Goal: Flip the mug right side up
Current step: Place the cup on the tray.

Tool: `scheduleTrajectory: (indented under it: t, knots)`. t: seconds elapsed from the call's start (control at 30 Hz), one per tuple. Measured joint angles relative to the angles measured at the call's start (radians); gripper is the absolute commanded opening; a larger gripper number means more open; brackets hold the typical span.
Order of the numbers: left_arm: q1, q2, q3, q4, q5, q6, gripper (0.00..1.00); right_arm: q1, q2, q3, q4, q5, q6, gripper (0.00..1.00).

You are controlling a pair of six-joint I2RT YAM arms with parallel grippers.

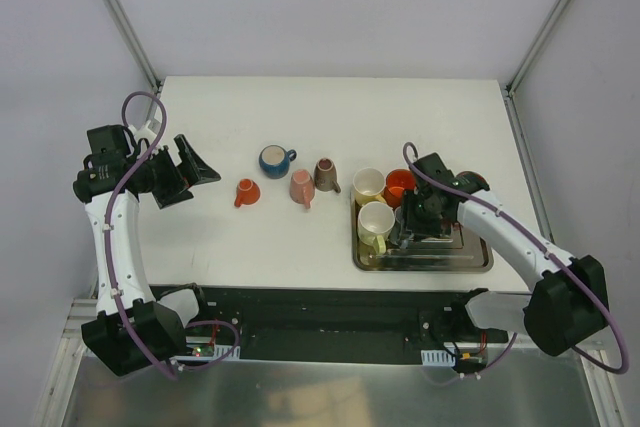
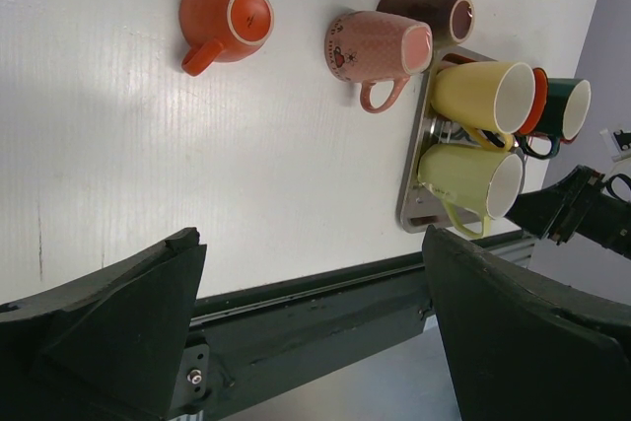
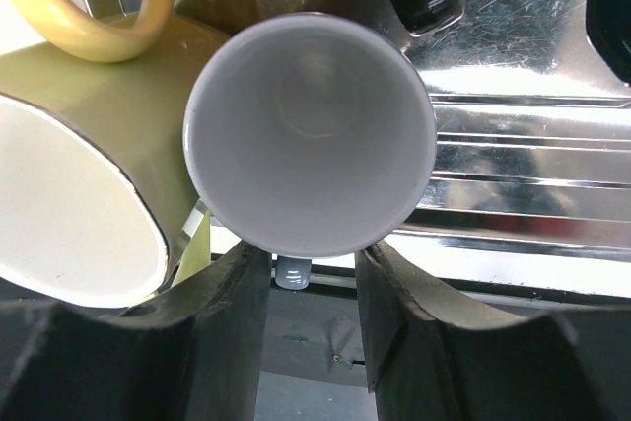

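On the metal tray (image 1: 470,259), the mug (image 3: 311,135) stands mouth-up, hard against a yellow-green mug (image 3: 79,194). Right gripper (image 3: 306,288) has its jaws parted at the mug's near side, nothing clamped. Left gripper (image 2: 314,244) is wide open, empty. Risk: a finger snags the rim on retreat and tips it.

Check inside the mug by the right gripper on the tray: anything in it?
Nothing shows: the mug stands mouth up on the tray, its pale inside bare down to the bottom. Its outer wall and the tray beneath it are covered.
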Motion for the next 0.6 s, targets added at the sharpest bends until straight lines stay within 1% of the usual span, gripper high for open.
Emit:
scheduleTrajectory:
  t: [0.6]
  knots:
    - [0.0, 0.0, 0.0, 0.0, 0.0, -0.001, 0.96, -0.01, -0.006, 0.056, -0.064, -0.025, -0.025, 0.46]
